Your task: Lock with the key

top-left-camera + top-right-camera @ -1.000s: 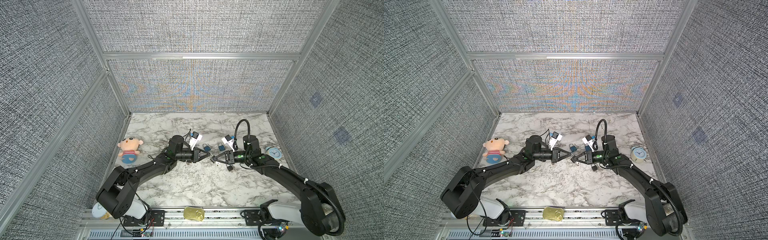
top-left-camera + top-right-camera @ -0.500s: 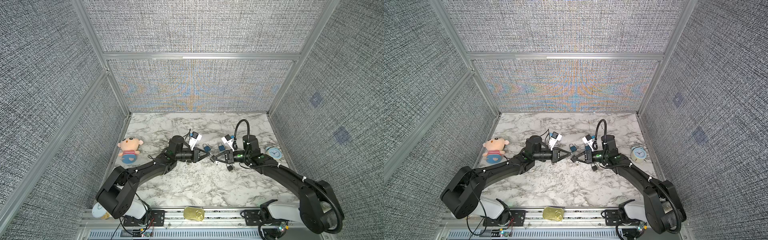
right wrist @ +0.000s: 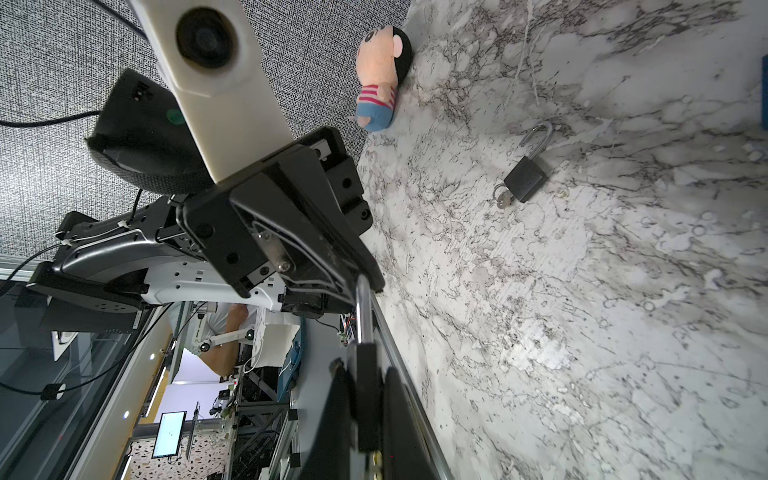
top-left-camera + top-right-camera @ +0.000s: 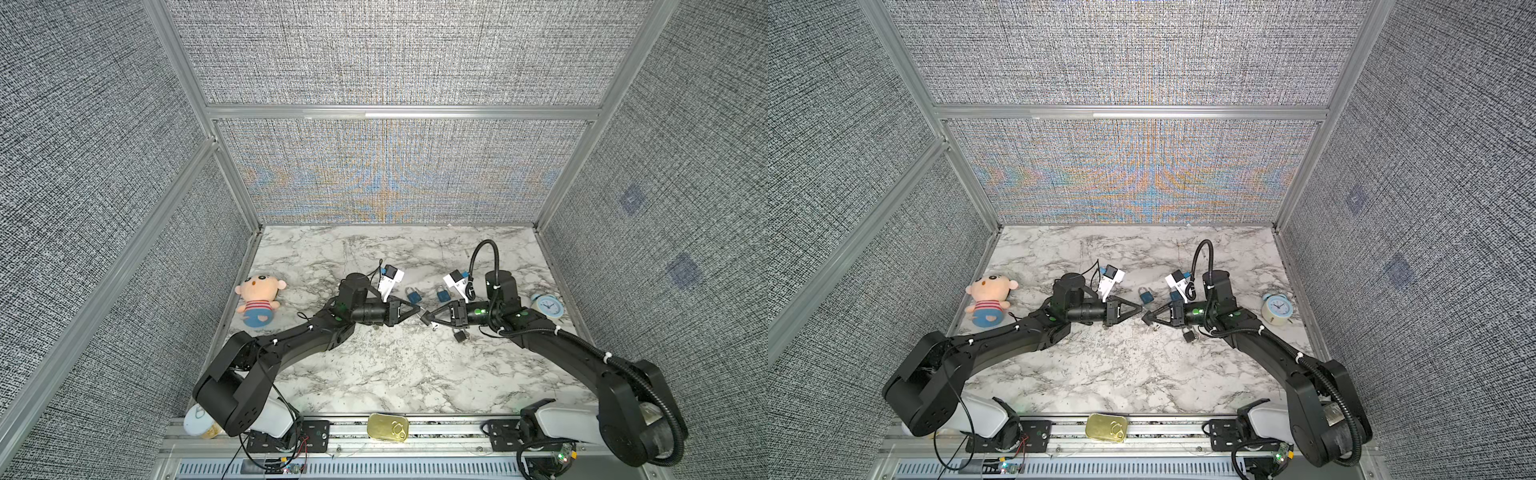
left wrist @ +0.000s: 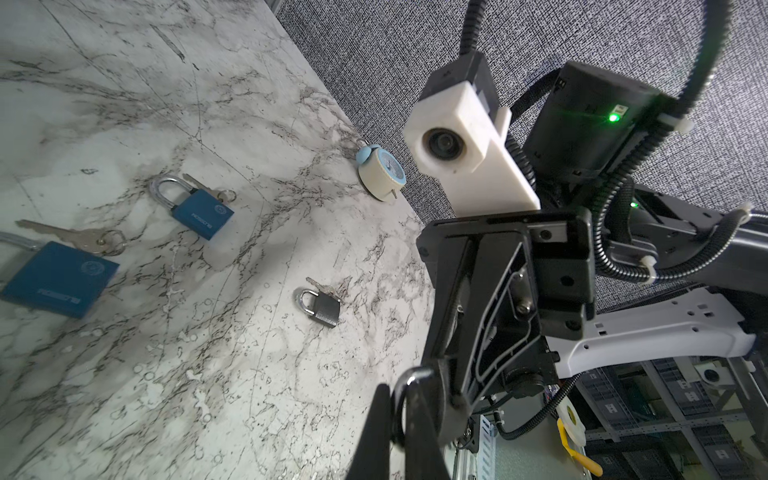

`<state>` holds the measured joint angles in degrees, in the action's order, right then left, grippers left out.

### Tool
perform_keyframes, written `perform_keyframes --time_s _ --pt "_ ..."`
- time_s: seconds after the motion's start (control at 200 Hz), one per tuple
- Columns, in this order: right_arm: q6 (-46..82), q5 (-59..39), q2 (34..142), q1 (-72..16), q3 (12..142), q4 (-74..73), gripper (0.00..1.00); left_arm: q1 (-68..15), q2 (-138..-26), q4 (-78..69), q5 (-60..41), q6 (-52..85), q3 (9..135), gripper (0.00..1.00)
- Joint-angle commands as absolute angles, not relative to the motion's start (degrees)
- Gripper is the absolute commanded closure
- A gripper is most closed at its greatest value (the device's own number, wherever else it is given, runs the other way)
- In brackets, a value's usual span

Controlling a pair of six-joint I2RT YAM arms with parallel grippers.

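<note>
**Both tools clamped on one small padlock, tip to tip above mid-surface**

Both top views: the arms come in from the near corners and meet nose to nose over the middle of the marble surface point(image 4: 374, 374).

- Right tool point(image 4: 429, 322): fingers pressed onto the body of the small black padlock point(image 3: 365, 374), pinching it flat. The lock is held clear of the surface.
- Left tool point(image 4: 417, 311): fingers pressed together on the bend of the lock's shackle point(image 5: 409, 376). In the right wrist view the shackle's steel leg runs straight from the body to the left tool's tip.
- Key for the held lock: a small bit hangs just under the tips in both top views, too small to tell what it is.

On the surface:
- 2 blue padlocks point(image 5: 201, 214) point(image 5: 58, 278), lying flat behind the tools, each w/ keys on a ring beside it.
- Closed dark padlock point(image 5: 320, 307) w/ keys, near the right arm.
- Another black padlock point(image 3: 525, 178), shackle swung open, a key in its base.
- Plush doll point(image 4: 257, 301) by the left wall.
- Alarm clock point(image 4: 547, 306) by the right wall.
- Gold tin point(image 4: 387, 427) on the front rail, off the marble.
</note>
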<state>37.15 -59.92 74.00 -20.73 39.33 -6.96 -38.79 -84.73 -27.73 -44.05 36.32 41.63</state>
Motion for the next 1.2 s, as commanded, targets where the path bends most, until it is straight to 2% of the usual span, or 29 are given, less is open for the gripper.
perform_keyframes --time_s 0.0,1.191 --pt "38.81 -57.05 74.27 -20.86 40.14 -17.55 1.00 -40.18 -84.95 -26.06 -51.93 35.51 41.10 1.00" --pt "40.86 -56.34 77.16 -20.90 39.73 -22.25 1.00 -43.59 -83.94 -30.23 -51.41 38.94 38.80 1.00"
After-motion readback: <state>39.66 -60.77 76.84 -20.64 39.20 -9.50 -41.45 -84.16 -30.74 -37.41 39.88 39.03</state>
